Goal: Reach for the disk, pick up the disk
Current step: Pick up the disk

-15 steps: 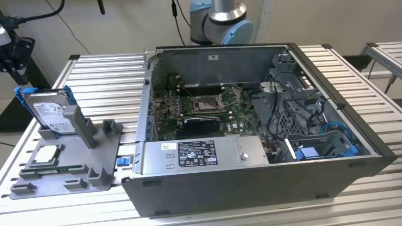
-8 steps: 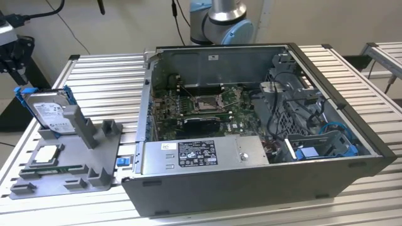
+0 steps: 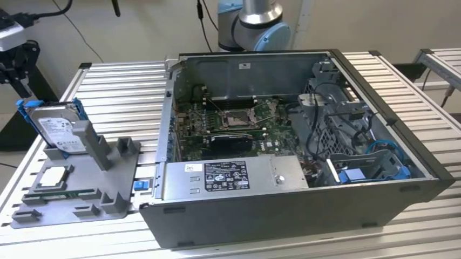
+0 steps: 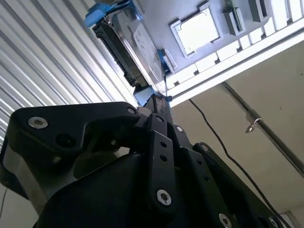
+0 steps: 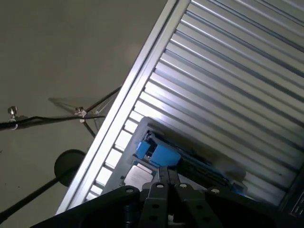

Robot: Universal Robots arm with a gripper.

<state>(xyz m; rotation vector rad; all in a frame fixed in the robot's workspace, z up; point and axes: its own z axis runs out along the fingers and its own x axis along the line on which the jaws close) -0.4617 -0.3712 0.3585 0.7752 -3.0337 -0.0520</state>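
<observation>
The disk (image 3: 59, 128), a silver drive with a white label in a blue bracket, stands on edge, leaning in the grey tray (image 3: 86, 208) at the exterior view's left. In both wrist views my black gripper (image 4: 153, 100) reaches down towards the bracket's upper end. Its fingers (image 5: 166, 175) lie close together, shut on nothing, just above the blue bracket (image 5: 160, 153) of the disk (image 4: 137, 45). In the exterior view the gripper (image 3: 20, 81) hangs just above the disk's far corner.
A small square silver chip (image 3: 54, 177) lies in the tray beside the disk. An open computer case (image 3: 288, 145) with its motherboard exposed takes up the middle of the slatted metal table (image 3: 122, 86). The arm's base (image 3: 253, 21) stands behind the case.
</observation>
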